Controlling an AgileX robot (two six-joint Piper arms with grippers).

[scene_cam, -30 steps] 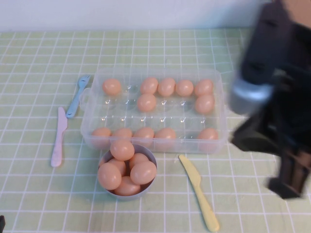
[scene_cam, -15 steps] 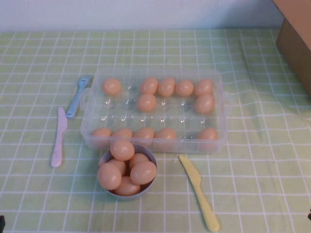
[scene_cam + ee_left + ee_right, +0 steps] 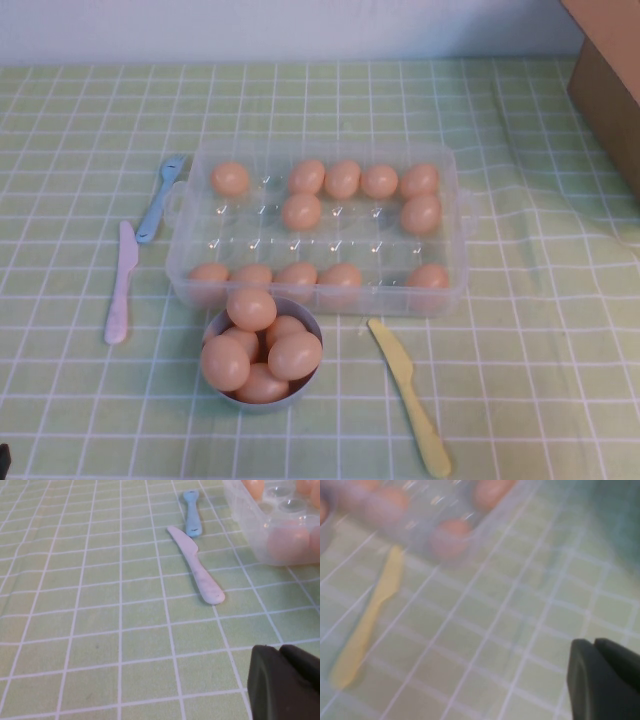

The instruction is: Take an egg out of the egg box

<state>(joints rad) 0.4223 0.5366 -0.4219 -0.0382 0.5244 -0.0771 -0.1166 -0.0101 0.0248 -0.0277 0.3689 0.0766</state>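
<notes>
The clear plastic egg box [image 3: 456,240] stands mid-table in the high view, holding several peach-orange eggs, two of them in the second row [image 3: 301,211] from the back. Only a bit of my left gripper shows in the high view. In the left wrist view my left gripper [image 3: 280,649] is shut and empty, low over the cloth, with a corner of the egg box [image 3: 260,535] ahead. In the right wrist view my right gripper [image 3: 594,642] is shut and empty above the cloth, apart from the blurred egg box [image 3: 420,525].
A small grey-lilac bowl [image 3: 268,403] heaped with eggs sits in front of the box. A yellow knife [image 3: 408,393] lies right of the bowl. A pink knife [image 3: 121,283] and a blue fork [image 3: 160,196] lie left of the box. A cardboard box [image 3: 608,70] stands far right.
The right arm, which filled the right side of the high view a second ago, has pulled back out of that view. The eggs and box have not moved.
</notes>
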